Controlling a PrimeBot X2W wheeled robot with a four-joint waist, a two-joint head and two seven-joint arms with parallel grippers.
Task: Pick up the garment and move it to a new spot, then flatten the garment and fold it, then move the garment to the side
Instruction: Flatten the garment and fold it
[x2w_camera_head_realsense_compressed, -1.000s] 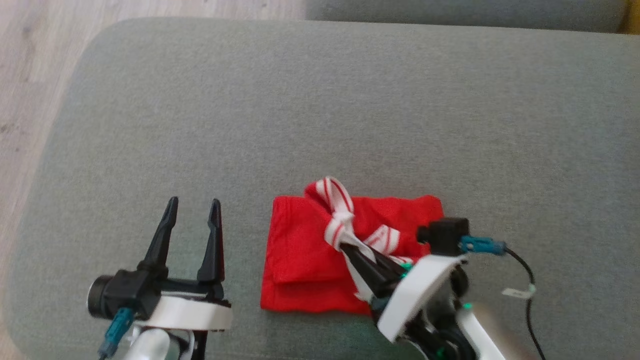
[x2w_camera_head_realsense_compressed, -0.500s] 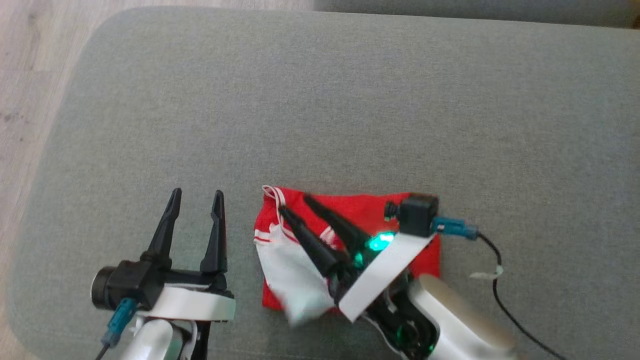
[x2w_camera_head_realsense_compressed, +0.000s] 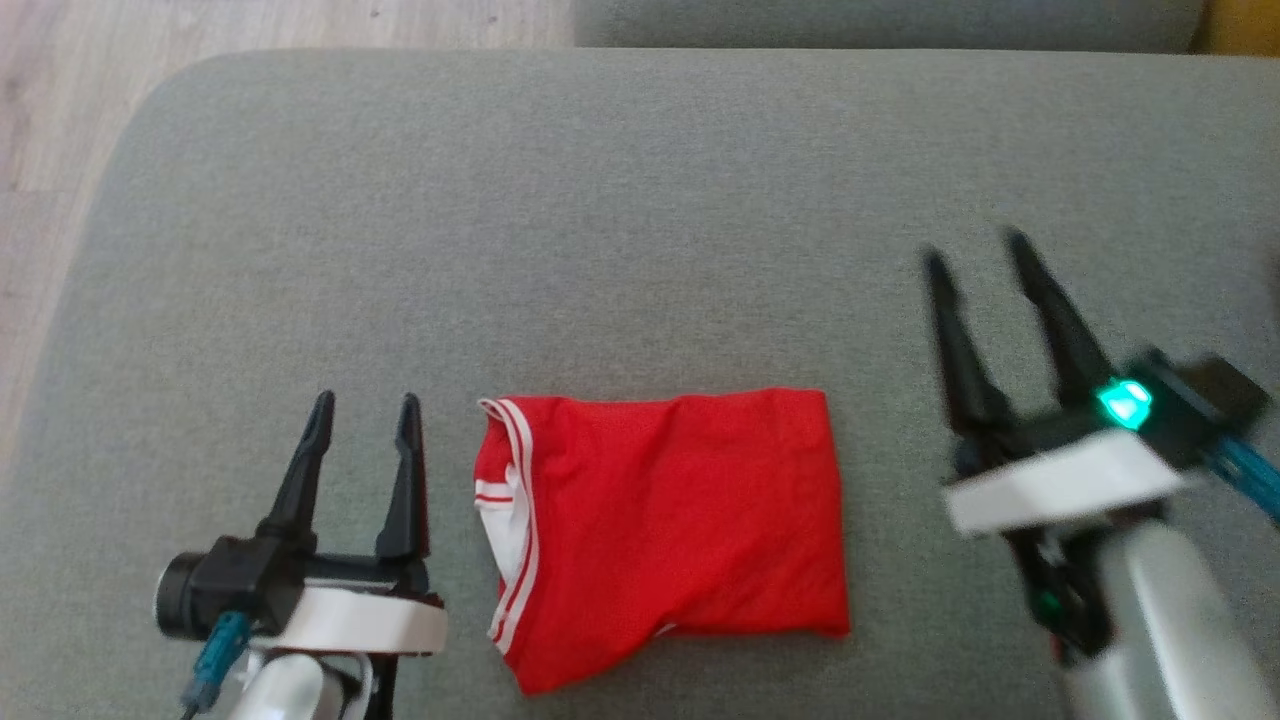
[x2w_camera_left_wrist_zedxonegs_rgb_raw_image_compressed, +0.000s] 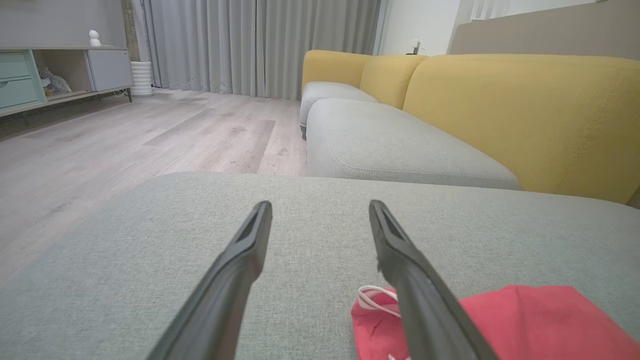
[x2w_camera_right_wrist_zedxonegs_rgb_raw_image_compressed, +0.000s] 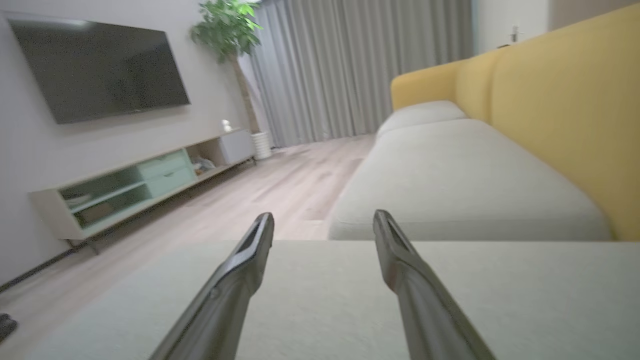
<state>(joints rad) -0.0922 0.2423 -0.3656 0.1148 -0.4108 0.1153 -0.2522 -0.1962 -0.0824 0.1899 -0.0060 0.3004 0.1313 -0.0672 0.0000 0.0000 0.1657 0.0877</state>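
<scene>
We see the folded red garment (x2w_camera_head_realsense_compressed: 670, 520) lying flat on the grey cushion (x2w_camera_head_realsense_compressed: 600, 200). Our left end effector (x2w_camera_head_realsense_compressed: 365, 402) sits just beside it, fingers apart. Our right end effector (x2w_camera_head_realsense_compressed: 975, 245) hovers on its other side, fingers also apart, holding nothing.

Ahead of the left gripper (x2w_camera_head_realsense_compressed: 365, 398) and the right gripper (x2w_camera_head_realsense_compressed: 973, 245), the grey ottoman (x2w_camera_head_realsense_compressed: 640, 180) lies open to its far edge, where the sofa (x2w_camera_left_wrist_zedxonegs_rgb_raw_image_compressed: 500, 110) rises. Between them the folded red garment (x2w_camera_head_realsense_compressed: 680, 510) lies low, with a narrow gap either side.
</scene>
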